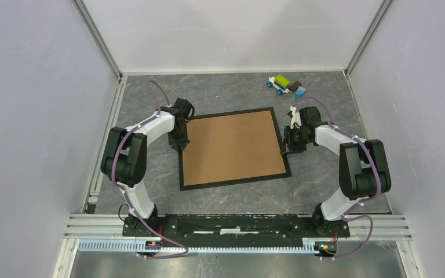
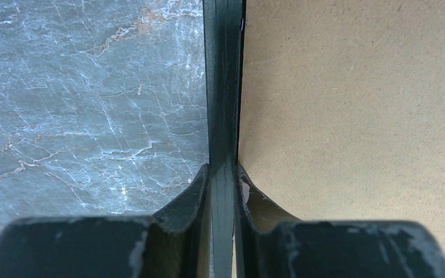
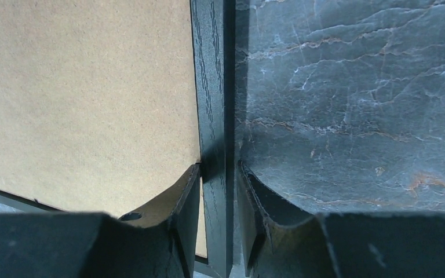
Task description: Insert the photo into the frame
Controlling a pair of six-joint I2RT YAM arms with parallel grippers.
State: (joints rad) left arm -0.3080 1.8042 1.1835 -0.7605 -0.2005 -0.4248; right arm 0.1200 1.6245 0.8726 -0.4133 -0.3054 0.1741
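The coloured toy pieces (image 1: 285,86) are too small to identify; the frame (image 2: 223,87) runs off both wrist views' edges.

The frame (image 1: 234,182) is shown in black with a faint wood grain, and the board (image 1: 232,146) inside it in plain tan, while the table (image 1: 232,92) is marbled dark grey with white and rust veins. At the upper right of the top view, a toy (image 1: 285,86) is built of green, yellow, white, blue and brown blocks. The left arm (image 1: 133,156) and right arm (image 1: 359,165) are finished in white and black, with purple cables (image 1: 156,90).
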